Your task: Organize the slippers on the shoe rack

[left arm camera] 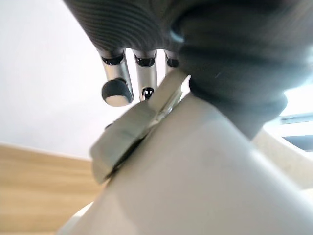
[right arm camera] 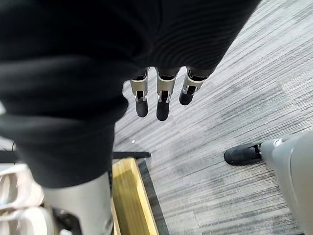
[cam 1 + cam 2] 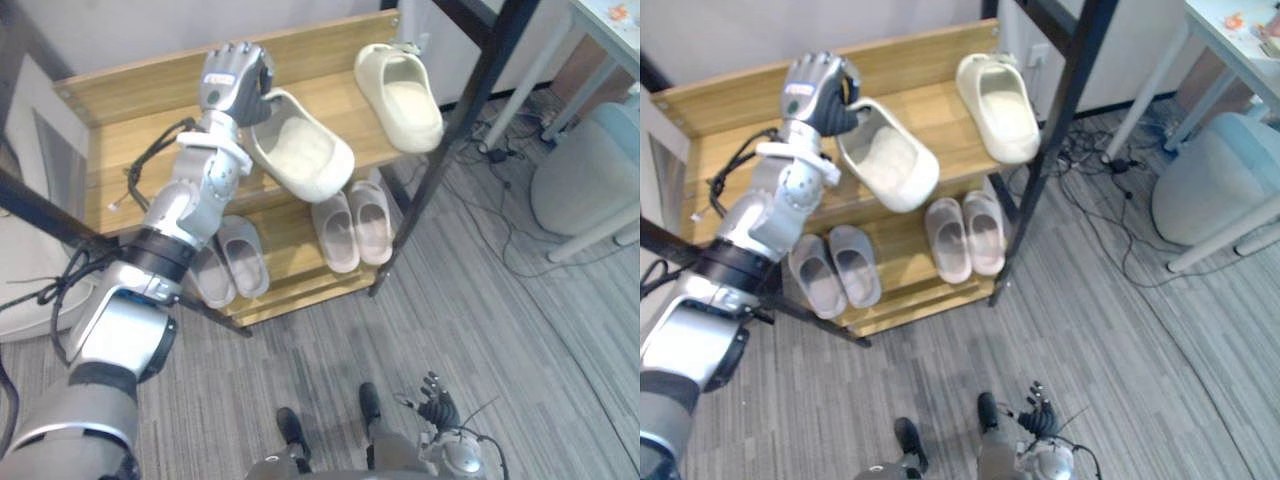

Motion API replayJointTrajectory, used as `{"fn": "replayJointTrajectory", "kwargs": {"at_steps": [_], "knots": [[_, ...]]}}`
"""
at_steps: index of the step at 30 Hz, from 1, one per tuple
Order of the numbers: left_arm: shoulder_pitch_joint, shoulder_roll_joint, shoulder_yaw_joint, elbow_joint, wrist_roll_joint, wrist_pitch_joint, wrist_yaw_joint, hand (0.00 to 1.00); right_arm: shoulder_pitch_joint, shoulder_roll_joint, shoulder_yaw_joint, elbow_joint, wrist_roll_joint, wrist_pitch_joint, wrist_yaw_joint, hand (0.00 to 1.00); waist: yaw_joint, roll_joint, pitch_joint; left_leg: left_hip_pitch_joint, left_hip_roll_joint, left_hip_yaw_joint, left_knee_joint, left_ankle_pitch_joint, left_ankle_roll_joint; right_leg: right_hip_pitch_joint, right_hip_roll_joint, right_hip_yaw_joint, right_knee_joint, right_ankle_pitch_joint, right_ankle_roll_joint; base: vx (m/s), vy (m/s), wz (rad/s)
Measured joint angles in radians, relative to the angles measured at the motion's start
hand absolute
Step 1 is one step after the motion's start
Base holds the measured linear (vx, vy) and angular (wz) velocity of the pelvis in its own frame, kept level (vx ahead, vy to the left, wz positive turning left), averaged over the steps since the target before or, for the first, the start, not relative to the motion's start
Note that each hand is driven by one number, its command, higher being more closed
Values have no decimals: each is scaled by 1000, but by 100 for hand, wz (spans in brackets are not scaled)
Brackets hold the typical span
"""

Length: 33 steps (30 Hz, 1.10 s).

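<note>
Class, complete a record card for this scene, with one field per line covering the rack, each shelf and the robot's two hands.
Rack: wooden shoe rack, two shelves, on grey carpet
Top shelf: cream slipper in the left hand; second cream slipper apart, to its right
Lower shelf: grey pair on the left, beige pair on the right
Left hand: curled round the cream slipper's rim
Right hand: low, near the floor, fingers straight, holding nothing

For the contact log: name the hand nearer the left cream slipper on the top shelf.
Left. The left hand grips one end of the cream slipper; the right hand hangs low over the floor, away from the shoe rack.
</note>
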Motion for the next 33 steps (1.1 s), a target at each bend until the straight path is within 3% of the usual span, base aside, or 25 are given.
{"fn": "replayJointTrajectory", "kwargs": {"at_steps": [17,28,29,33], "knots": [[-204,-117,-73,66,40,43,41,100,7,2,0,-118,2,-14,-44,0,-9,-8,5,-64,2,6,-1,4,6,-64,-1,-5,0,17,5,38,0,0],[-211,-124,28,81,24,53,43,100,6,1,-1,-149,3,-17,-46,0,-12,-23,15,-94,27,10,-2,3,0,-103,25,-4,0,60,-1,-3,-7,-4],[-211,-125,39,81,24,59,43,0,6,1,0,-149,3,-17,-46,0,-12,-23,15,-94,28,10,-2,4,-1,-103,27,-4,0,60,-1,11,-22,-4],[-211,-137,68,81,25,72,44,0,4,0,0,-149,3,-17,-46,0,-12,-23,16,-103,34,10,-2,14,-8,-113,32,-7,0,56,-3,3,-6,-1]]}}
